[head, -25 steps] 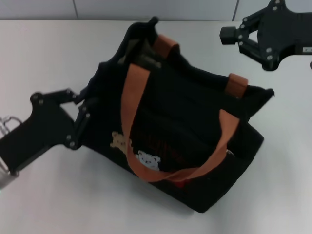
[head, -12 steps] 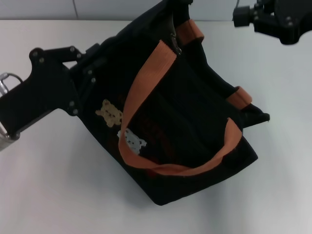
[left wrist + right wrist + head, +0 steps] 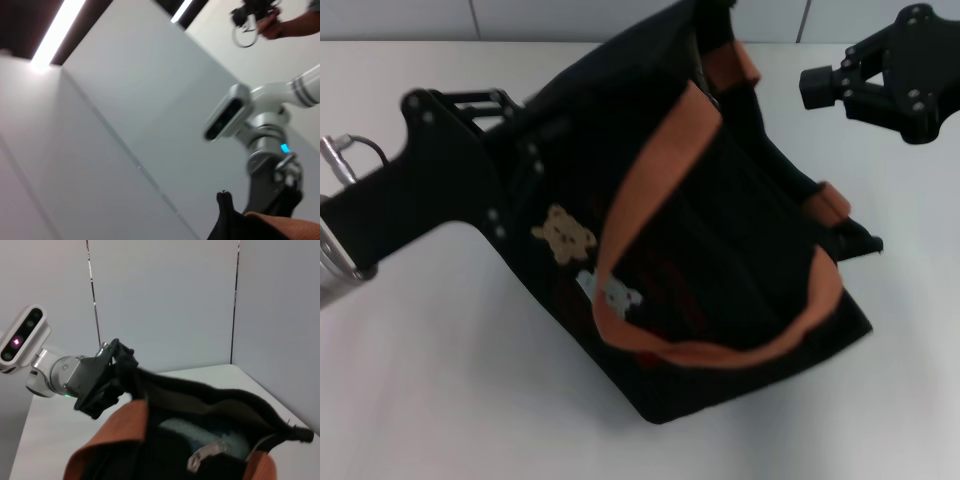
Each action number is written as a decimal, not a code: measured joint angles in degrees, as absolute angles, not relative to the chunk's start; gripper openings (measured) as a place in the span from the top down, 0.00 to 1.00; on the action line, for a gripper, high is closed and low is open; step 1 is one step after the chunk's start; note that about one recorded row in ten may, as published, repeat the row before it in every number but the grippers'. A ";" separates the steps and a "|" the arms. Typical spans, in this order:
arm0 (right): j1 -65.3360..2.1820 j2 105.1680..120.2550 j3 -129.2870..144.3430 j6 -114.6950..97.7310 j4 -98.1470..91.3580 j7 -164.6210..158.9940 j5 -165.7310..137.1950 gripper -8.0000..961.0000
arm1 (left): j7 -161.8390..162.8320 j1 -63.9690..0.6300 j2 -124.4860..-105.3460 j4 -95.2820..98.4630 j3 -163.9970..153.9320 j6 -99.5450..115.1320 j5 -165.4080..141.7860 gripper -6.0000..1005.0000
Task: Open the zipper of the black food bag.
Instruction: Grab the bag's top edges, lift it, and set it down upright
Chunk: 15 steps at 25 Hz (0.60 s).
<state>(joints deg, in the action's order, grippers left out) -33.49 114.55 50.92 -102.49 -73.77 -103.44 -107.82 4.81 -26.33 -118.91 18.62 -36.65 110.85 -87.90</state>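
While our left gripper (image 3: 515,135) clamped the black food bag (image 3: 720,260), our right gripper (image 3: 820,85), shut and empty, risked snagging a handle (image 3: 650,190) instead of the zipper (image 3: 207,452).

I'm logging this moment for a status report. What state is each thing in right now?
Bag: tilted, its left end lifted off the table, mouth gaping partly open.
Zipper pull: hanging loose inside the open mouth, not gripped.
Handles: slack, draped over the bag's side.
Left gripper: shut on the bag's left end.
Right gripper: shut, in the air beside the bag's far end, touching nothing.
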 joint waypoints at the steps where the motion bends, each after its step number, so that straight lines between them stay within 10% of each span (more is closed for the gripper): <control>1: -33.41 114.77 50.93 -102.52 -73.73 -103.32 -108.08 0.99 | 3.23 -26.37 -118.91 18.62 -37.79 111.14 -87.90 0.90; 15: -30.46 115.17 51.04 -107.06 -73.14 -104.58 -111.22 0.99 | -9.03 -26.45 -119.21 17.76 -50.23 108.90 -87.69 0.90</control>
<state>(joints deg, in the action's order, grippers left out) -30.46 115.17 51.04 -107.06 -73.14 -104.58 -111.22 -9.03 -26.45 -119.21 17.76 -50.23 108.90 -87.69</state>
